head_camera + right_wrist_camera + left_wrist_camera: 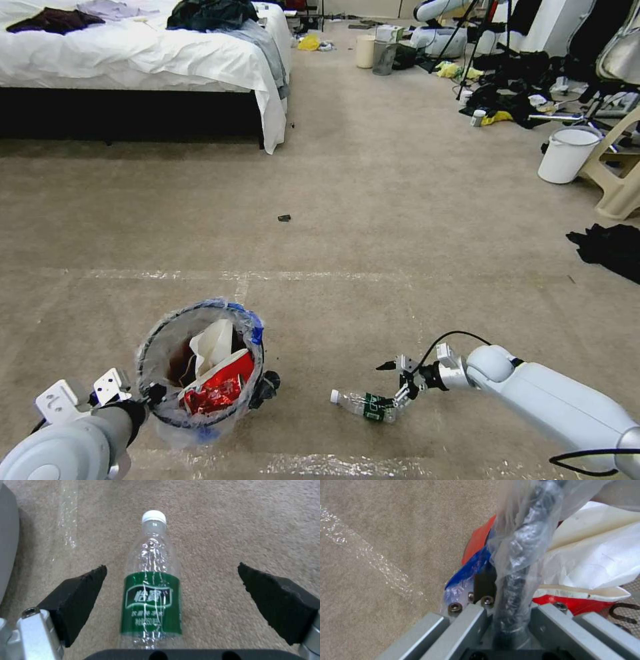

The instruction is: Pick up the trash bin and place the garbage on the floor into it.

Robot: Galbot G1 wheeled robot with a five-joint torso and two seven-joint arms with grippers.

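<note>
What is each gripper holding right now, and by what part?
The left gripper is shut on the trash bin, pinching its bag-lined rim. The right gripper holds nothing: its fingers are open on either side of the bottle.

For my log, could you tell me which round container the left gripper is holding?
The trash bin, plastic-lined and holding litter; the left gripper clamps its rim. The white bucket stands far off, untouched.
</note>
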